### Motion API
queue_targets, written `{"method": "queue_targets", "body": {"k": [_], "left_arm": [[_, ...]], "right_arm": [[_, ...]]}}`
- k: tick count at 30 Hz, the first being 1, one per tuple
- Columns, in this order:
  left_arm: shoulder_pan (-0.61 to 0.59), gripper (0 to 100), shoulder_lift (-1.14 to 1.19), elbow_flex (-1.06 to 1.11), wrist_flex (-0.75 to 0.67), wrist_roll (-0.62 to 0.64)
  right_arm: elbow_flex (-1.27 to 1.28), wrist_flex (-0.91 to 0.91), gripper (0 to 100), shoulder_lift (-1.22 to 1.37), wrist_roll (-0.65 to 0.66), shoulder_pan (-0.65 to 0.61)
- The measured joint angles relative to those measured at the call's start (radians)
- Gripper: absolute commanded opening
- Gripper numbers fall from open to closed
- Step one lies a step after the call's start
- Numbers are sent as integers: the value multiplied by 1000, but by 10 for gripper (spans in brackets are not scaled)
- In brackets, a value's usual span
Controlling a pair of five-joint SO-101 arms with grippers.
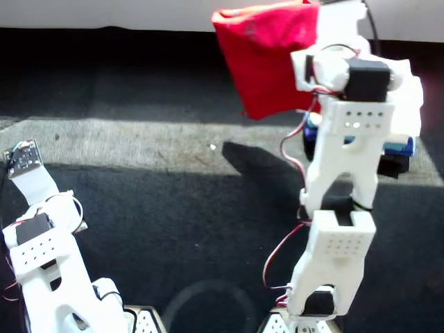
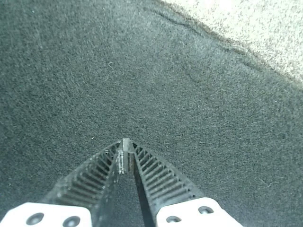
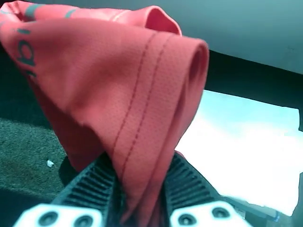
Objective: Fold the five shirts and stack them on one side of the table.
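A red shirt (image 1: 267, 55) hangs in the air at the back right of the table, held up by the right arm (image 1: 343, 139). In the right wrist view the red shirt (image 3: 118, 94) is pinched between the black ribbed fingers (image 3: 184, 184), so my right gripper (image 3: 139, 189) is shut on its hemmed edge. Beneath and behind it lies a white folded shirt (image 3: 246, 151), with a blue one (image 1: 399, 146) showing under the arm. My left gripper (image 2: 124, 156) is shut on nothing, low over the dark felt at the front left, where its arm (image 1: 41, 243) sits.
Dark felt table cover (image 1: 173, 208) runs across the middle, with a sunlit band (image 1: 139, 142) across it. A white wall edge (image 1: 104, 14) borders the back. Red cables (image 1: 291, 159) hang along the right arm.
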Motion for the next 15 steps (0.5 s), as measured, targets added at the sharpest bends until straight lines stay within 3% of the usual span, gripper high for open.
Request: {"method": "queue_targets", "body": {"k": [8,15], "left_arm": [[0,10,0,0,0,0],[0,10,0,0,0,0]], "right_arm": [[83,-112,5,3,120,247],[236,-279,5,66,170,348]]}}
